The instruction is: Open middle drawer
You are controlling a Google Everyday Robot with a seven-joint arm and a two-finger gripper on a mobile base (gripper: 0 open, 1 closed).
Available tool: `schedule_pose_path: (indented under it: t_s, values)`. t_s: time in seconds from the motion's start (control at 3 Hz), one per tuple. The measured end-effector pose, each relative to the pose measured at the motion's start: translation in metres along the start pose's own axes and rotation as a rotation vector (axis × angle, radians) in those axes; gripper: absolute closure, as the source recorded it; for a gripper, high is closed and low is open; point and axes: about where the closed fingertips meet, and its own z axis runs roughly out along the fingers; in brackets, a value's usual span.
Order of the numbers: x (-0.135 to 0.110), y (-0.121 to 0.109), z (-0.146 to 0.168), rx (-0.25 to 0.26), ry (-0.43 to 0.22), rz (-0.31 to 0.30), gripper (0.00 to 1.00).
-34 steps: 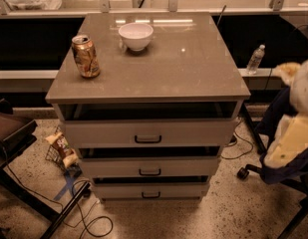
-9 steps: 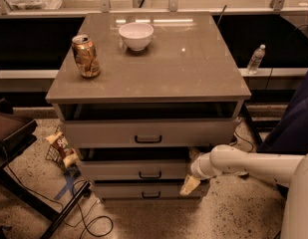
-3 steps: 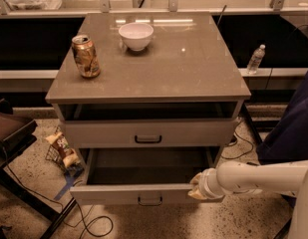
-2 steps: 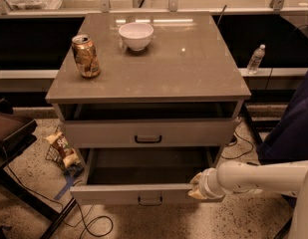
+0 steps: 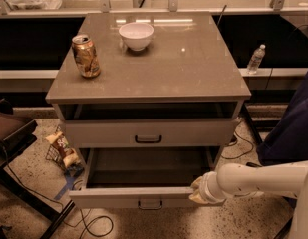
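Cream gripper [image 5: 197, 192] is located against pulled-out light-grey middle drawer [image 5: 133, 197], right end; grip state undeterminable | grey drawer fronts [image 5: 193, 132] counted: two

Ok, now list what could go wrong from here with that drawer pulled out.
1. The gripper sits at the right end of the middle drawer front, not at its central handle; more off-centre pulling might skew or jam it.
2. The drawer stands far out; pulling further could bring it off its runners.
3. The can stands near the left edge of the cabinet top; a jolt might tip it.
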Motion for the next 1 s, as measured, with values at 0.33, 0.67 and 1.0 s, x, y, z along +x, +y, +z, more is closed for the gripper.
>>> schedule_pose_path:
  t_s: [0.33, 0.67, 1.0]
  values:
    - [-0.0002, 0.0007, 0.0006, -0.002, 0.0, 0.0, 0.59]
    - [-0.0004, 0.0015, 0.0013, -0.004, 0.0, -0.001, 0.36]
    - [-0.0007, 0.0022, 0.002, -0.006, 0.0, -0.002, 0.13]
